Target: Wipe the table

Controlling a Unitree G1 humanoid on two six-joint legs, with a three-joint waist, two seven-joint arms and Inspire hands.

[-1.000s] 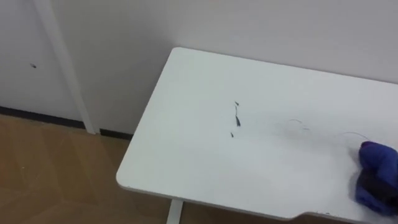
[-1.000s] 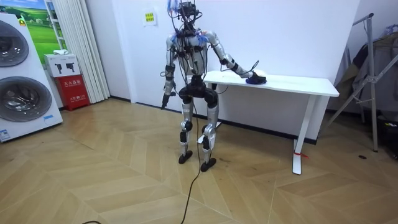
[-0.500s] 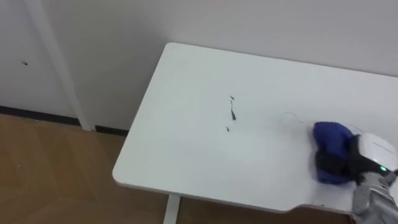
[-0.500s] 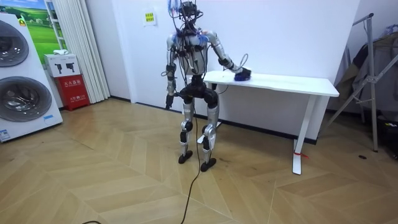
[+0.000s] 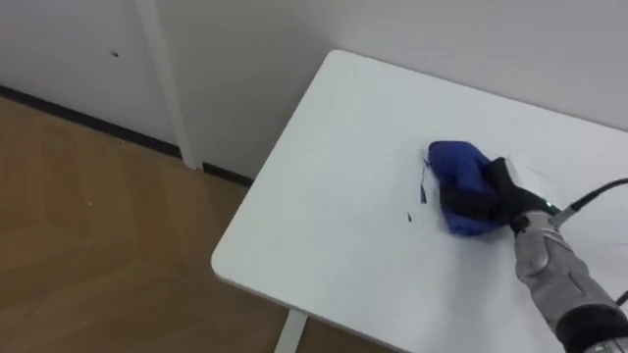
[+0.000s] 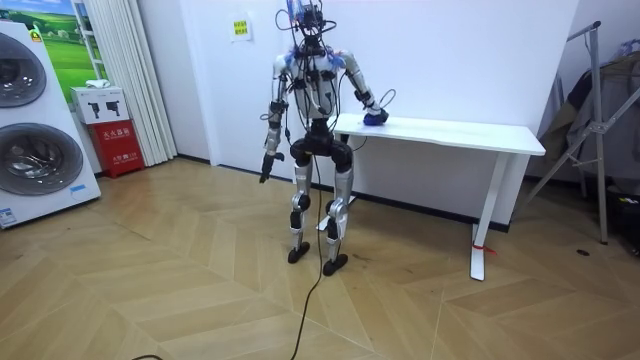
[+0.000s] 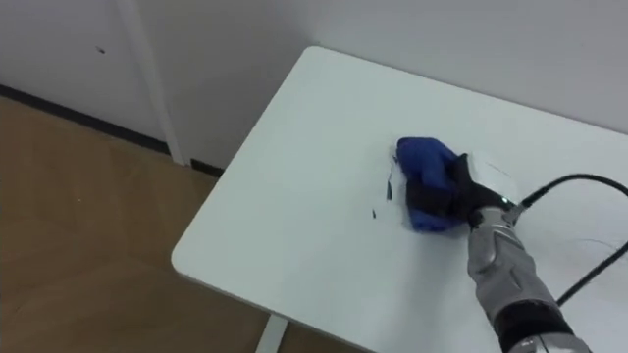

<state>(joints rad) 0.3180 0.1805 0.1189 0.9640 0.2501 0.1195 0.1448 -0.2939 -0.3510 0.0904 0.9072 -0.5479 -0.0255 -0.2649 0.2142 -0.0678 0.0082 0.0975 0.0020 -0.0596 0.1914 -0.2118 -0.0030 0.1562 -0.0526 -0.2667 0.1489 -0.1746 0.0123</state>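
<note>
A blue cloth [image 5: 457, 169] lies bunched on the white table [image 5: 334, 196] near its left end. My right hand [image 5: 488, 199] comes in from the lower right and is shut on the cloth, pressing it to the tabletop. Thin dark marks [image 5: 424, 186] show just left of the cloth, with a small speck [image 5: 409, 217] below them. In the room view I stand at the table's [image 6: 460, 132] end, right arm stretched out to the cloth [image 6: 374, 118]. My left hand [image 6: 265, 170] hangs by my side.
The table's left edge and rounded front corner [image 5: 224, 267] border the wooden floor [image 5: 88, 235]. A white wall [image 5: 245, 78] with a vertical white strip [image 5: 162, 69] stands behind. A washing machine [image 6: 35, 130] and a red box [image 6: 110, 135] stand at the room view's left.
My right hand has slid the blue cloth leftwards across the table, up to the dark marks. The eye view has also shifted.
</note>
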